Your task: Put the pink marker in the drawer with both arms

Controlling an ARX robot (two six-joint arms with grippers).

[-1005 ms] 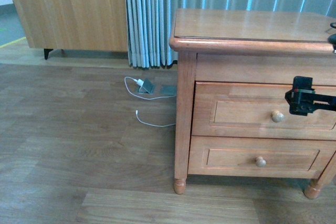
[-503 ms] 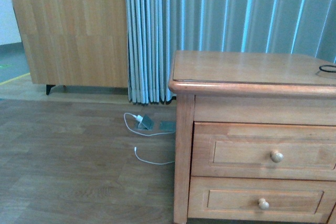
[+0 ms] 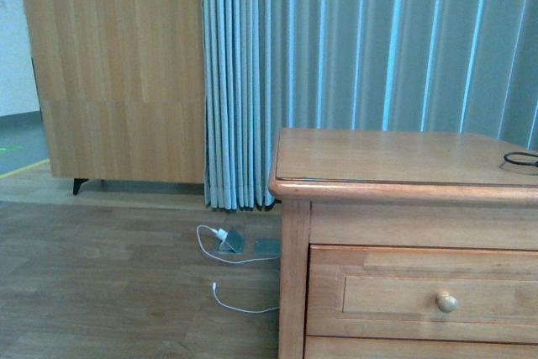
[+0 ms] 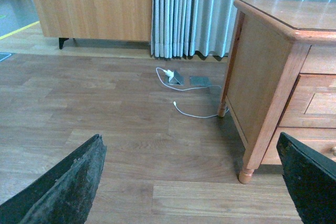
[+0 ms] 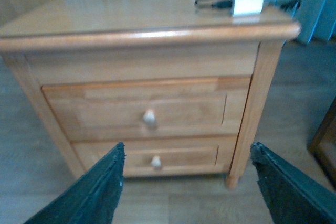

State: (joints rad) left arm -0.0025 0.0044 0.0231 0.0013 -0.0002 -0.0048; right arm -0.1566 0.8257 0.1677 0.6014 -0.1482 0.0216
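Against the drawer (image 3: 424, 296), no pincer shows now, unlike before.

Your robot's body shows only as fingers in the two wrist views. The left gripper (image 4: 191, 182) has two broad, flat, matte black fingers (image 4: 65, 187) with a rough, scuffed, greyish surface. The right gripper (image 5: 189, 187) has dark fingers (image 5: 94, 195) tapering to wedges, tinted blue-green and blurred in soft focus.
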